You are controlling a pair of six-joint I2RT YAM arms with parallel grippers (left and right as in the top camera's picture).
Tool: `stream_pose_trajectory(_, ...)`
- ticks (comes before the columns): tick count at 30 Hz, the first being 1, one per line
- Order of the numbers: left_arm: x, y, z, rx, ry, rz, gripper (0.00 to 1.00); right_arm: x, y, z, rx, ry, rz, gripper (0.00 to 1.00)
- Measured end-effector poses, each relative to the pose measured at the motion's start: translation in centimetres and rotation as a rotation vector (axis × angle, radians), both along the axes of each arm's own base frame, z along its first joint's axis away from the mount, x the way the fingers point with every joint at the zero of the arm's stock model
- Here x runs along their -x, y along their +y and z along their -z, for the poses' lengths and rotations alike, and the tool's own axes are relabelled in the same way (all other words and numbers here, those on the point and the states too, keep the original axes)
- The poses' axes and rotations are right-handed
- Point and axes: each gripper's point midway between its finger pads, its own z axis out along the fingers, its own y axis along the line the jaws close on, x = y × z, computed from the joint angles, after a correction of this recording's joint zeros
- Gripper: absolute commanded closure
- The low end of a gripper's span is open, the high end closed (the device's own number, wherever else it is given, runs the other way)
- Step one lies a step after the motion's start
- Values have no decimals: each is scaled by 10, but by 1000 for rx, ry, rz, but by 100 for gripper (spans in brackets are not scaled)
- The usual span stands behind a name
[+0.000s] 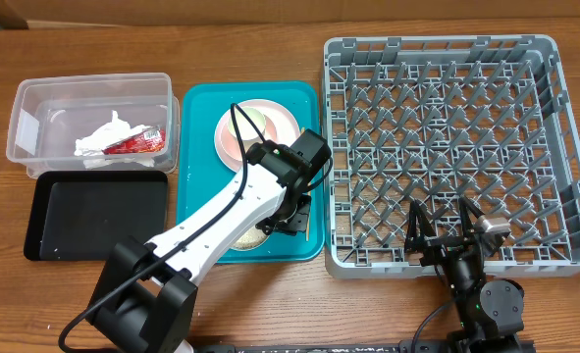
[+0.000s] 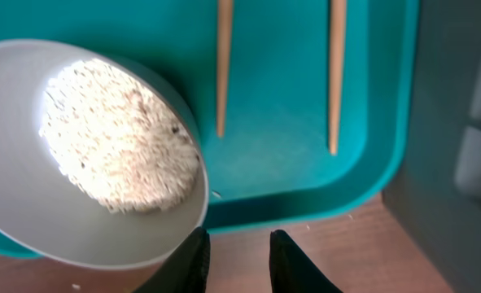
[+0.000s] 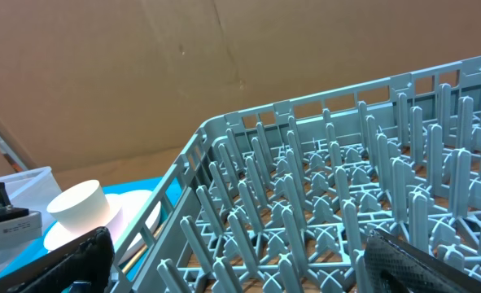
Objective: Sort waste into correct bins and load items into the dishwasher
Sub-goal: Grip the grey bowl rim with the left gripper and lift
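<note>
A pale grey-green bowl (image 2: pixel 20 220) holding white rice (image 2: pixel 118 138) sits at the near end of the teal tray (image 2: pixel 289 163). Two wooden chopsticks (image 2: pixel 224 65) lie on the tray to its right. My left gripper (image 2: pixel 238 234) hangs over the tray's front edge, its left finger beside the bowl's rim. The jaws stand a little apart, with only bare table between them. From overhead the left gripper (image 1: pixel 291 216) covers the bowl. The pink plate (image 1: pixel 260 132) carries a white cup (image 3: pixel 77 207). The foil wrapper (image 1: pixel 132 144) lies in the clear tub (image 1: pixel 34 98). My right gripper (image 1: pixel 439 208) is wide open over the dish rack's front edge (image 1: pixel 437 267).
The black tray (image 1: pixel 93 216) lies in front of the clear tub at the left. A few rice grains (image 2: pixel 309 226) dot the wood by the teal tray's edge. The rack's upright pegs (image 3: pixel 330 187) fill the right wrist view between the right gripper (image 3: pixel 236 244) fingers.
</note>
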Motion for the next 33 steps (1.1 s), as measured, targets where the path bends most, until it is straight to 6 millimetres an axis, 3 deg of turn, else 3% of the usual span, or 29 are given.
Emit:
stream_pose_trajectory(12,-12,3,18,-16,-76,0,69,0,0,0,0,0,0,0)
stream_pose_trajectory(24,-11,11,34,-38,-95,0,69,0,0,0,-1,-1,0,0)
stream_pose_trajectory(33,-5,15,43,-50,-81,0,74,0,0,0,0,0,0,0)
